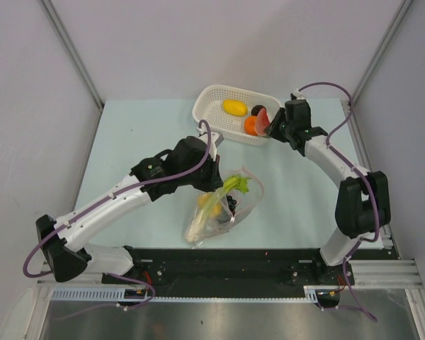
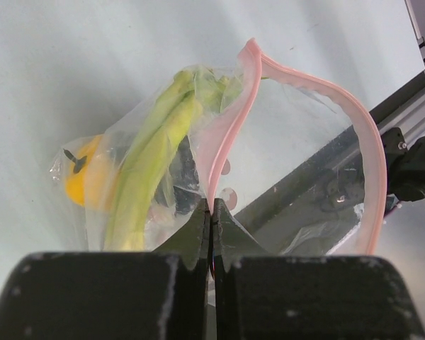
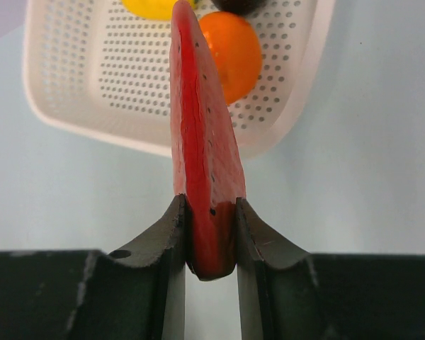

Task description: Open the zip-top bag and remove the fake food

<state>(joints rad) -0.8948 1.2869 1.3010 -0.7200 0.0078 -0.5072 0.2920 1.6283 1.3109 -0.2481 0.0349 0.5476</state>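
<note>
The clear zip-top bag (image 1: 219,212) lies mid-table, its pink zip strip (image 2: 230,120) open in a loop. Inside are a long green-white stalk (image 2: 145,163), a yellow piece (image 2: 81,180) and a dark piece (image 2: 184,166). My left gripper (image 2: 211,205) is shut on the pink strip at the bag's mouth and shows in the top view (image 1: 216,180). My right gripper (image 3: 207,205) is shut on a red slice (image 3: 198,127), held at the white basket's near right rim (image 1: 265,120). The basket (image 1: 212,95) holds a yellow lemon (image 1: 234,107), an orange (image 1: 251,125) and a dark round fruit (image 1: 258,109).
The basket (image 3: 71,106) stands at the back of the pale green table. A black rail (image 1: 227,265) with the arm bases runs along the near edge. Grey walls close in the left, back and right sides.
</note>
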